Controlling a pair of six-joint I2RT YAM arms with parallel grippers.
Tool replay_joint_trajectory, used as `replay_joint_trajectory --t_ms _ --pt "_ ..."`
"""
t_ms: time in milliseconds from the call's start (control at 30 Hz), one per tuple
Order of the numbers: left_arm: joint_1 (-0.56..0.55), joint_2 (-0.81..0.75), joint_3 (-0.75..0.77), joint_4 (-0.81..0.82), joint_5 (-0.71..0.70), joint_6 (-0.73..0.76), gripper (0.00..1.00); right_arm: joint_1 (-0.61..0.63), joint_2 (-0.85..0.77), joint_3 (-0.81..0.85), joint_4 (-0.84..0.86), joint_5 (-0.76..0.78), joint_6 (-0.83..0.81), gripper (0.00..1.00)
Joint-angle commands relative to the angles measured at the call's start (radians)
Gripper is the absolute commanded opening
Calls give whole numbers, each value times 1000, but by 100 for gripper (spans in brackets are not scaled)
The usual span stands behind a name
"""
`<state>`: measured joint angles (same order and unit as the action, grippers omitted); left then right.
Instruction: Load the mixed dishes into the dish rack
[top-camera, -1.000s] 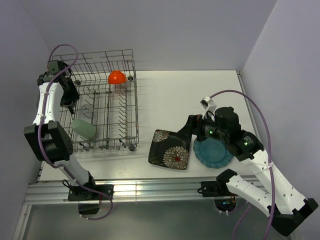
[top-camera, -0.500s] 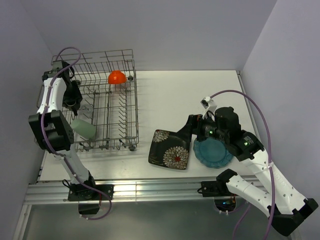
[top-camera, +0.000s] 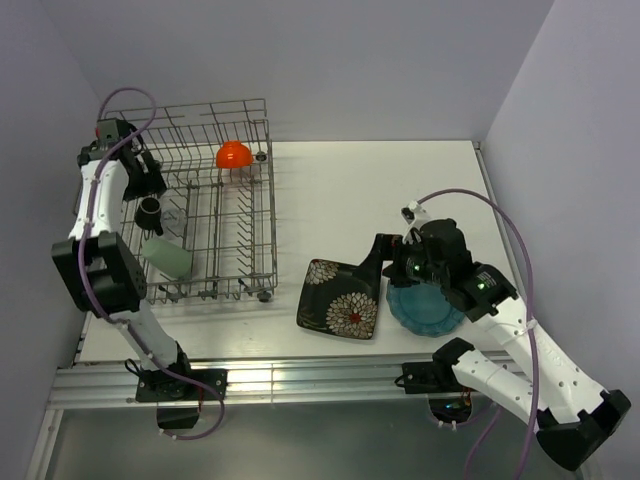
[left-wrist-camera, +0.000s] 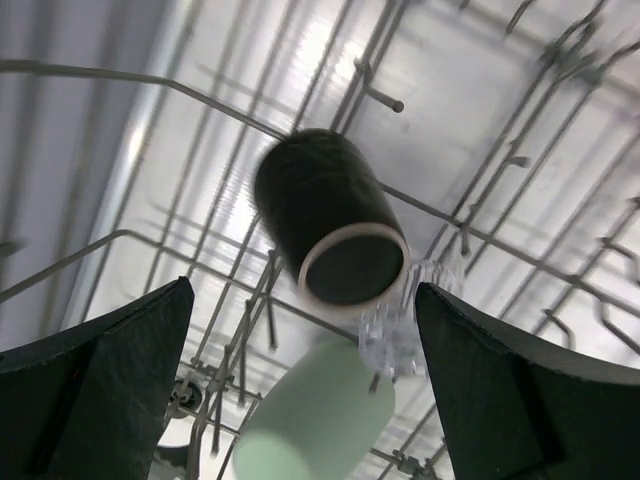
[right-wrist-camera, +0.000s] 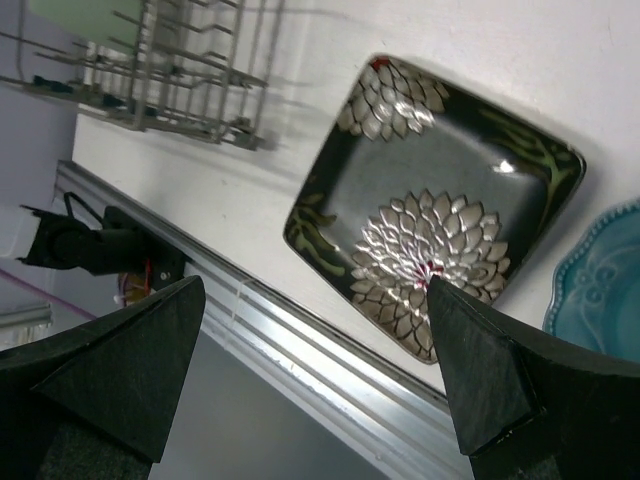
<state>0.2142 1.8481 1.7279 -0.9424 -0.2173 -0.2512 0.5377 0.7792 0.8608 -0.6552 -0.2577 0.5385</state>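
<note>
Your table (top-camera: 380, 190), top view:
- Rack (top-camera: 268, 200): 9 o'clock side of the table.
- Bowl (top-camera: 233, 154): in the rack's 1 o'clock corner.
- Mug (top-camera: 148, 210): in the rack, 9 o'clock side.
- Cup (top-camera: 168, 257): in the rack, 5 o'clock of the mug.
- Glass (left-wrist-camera: 400, 320): just beside both.
- Square plate (top-camera: 340, 300): on the table, 4 o'clock of the rack.
- Round plate (top-camera: 425, 305): at its 3 o'clock.

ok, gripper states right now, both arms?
Left gripper: open, holding nothing; the small dark mug is below it, ungripped.
Right gripper: open, holding nothing, above the black square flowered plate.
</note>
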Motion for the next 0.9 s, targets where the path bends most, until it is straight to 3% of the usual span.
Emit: replay_joint_trajectory --t_ms 0,100,267,433,700,867 --pt "7 -269 -14 94 -50 -45 99 -4 5 -51 -12 14 93 100" --pt "7 -459 -59 158 51 -66 99 -2 15 -118 -11 8 150 99" --pt "5 -665 -149 191 438 -123 99 -1 11 -236 28 -8 221 96" --pt "-10 -854 -373 293 786 -233 96 16 -1 -328 101 -11 337 94" --pt "-94 -1024 -612 329 958 -287 91 62 103 -430 193 32 413 92" --pt "-199 -1099 -708 367 926 -336 89 94 166 -451 236 63 443 91"
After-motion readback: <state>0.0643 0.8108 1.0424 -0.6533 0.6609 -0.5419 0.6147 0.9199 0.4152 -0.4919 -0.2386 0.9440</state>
